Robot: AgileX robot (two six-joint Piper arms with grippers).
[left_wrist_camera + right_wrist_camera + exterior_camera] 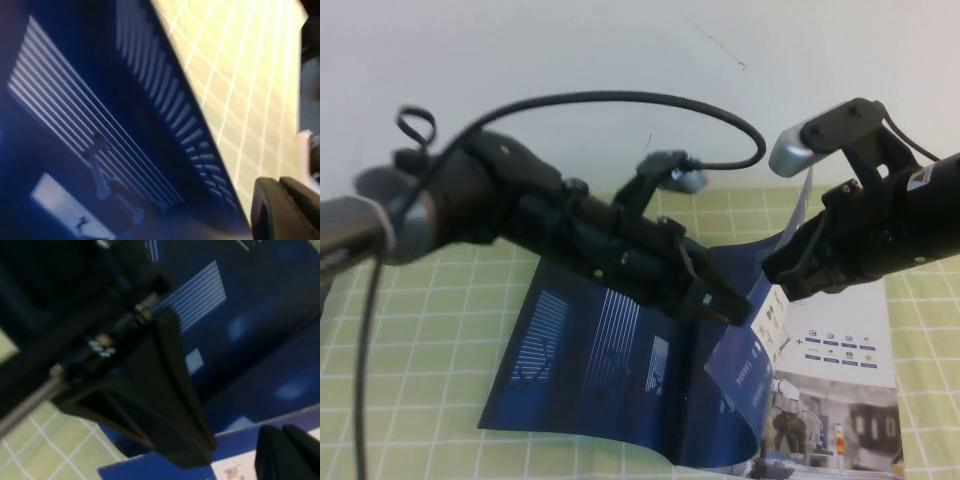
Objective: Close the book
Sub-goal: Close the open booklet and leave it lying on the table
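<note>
Book: one counted (570, 350), lying open below both grippers.
Grippers: two counted; left gripper (732, 308) above the book's middle, right gripper (777, 272) just beside it.
Checked mat: one counted (410, 330), underneath both.

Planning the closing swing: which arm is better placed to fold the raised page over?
Right. The right gripper is at the raised page; the left gripper hangs over the spine, in its path.

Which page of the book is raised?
The middle blue page, curled up in the right hand; the striped page and white page lie flat. Left hand hovers over the spine.
</note>
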